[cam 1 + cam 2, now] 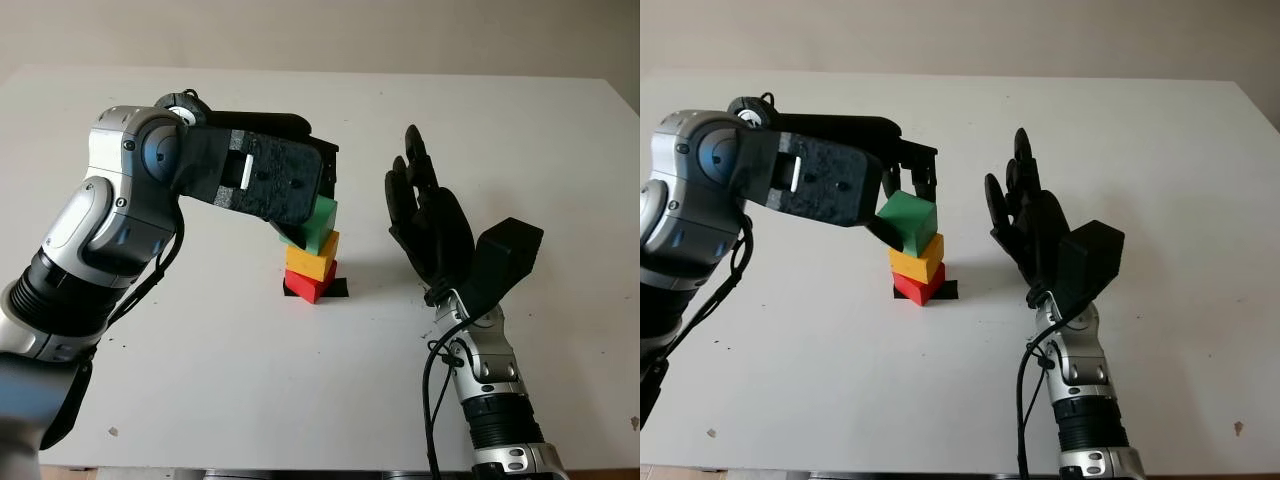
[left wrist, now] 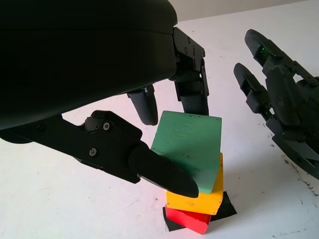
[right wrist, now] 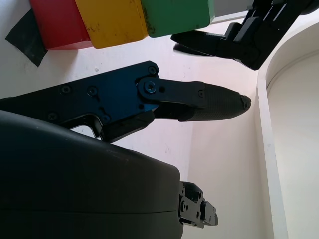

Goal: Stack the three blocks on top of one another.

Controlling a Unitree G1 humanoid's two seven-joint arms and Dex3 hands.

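Left hand [image 2: 164, 144] pinching green block [image 2: 192, 149] atop yellow [image 2: 197, 199], red [image 2: 187, 220] beneath; right hand [image 1: 425, 215] open beside stack.

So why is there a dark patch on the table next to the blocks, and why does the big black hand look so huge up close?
In the left eye view the stack, green block on top, throws a soft shadow on the table toward the open right hand. In the left wrist view the left hand holding the block looms, unlit, because it is nearest the camera.
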